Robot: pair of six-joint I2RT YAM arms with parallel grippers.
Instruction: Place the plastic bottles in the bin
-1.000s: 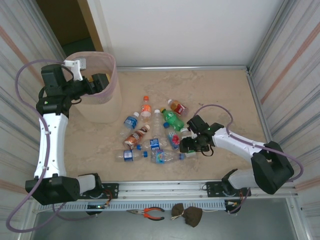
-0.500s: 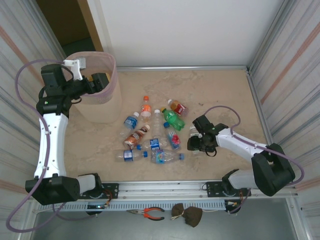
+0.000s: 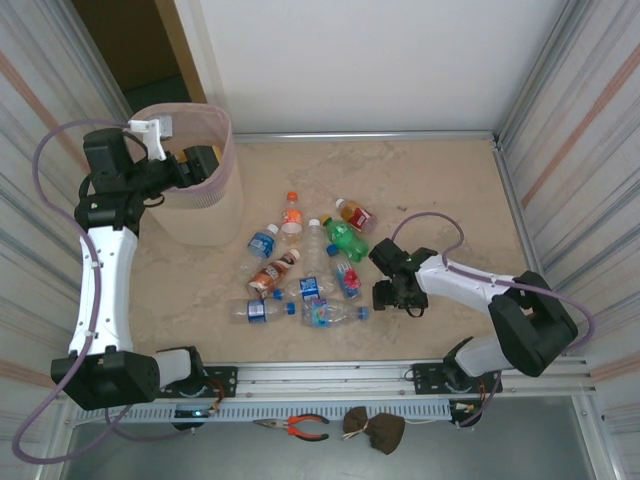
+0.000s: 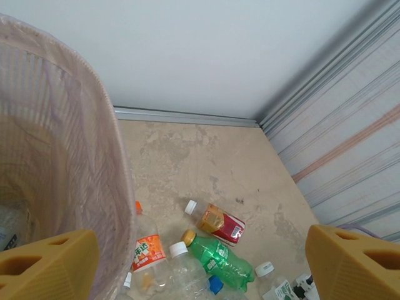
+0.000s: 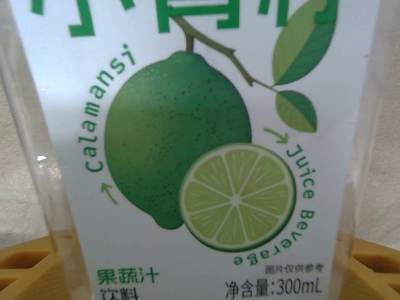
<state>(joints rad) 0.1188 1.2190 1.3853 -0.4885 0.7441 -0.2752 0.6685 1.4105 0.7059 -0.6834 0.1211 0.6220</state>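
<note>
Right end effector [image 5: 199, 269] straddled the lime bottle [image 5: 187, 125], grip unclear; a loose hold could have dropped it onto the counter [image 3: 420, 190]. Left end effector [image 4: 201, 265] gaped empty beside the bin [image 4: 75, 156].

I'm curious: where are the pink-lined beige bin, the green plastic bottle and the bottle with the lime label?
Pink-lined beige bin [image 3: 203, 218]: overhead view, on its outer wall.
Green plastic bottle [image 3: 347, 240]: overhead view, on its body.
Clear bottle with lime label [image 5: 181, 156]: right wrist view, on the printed lime.
</note>
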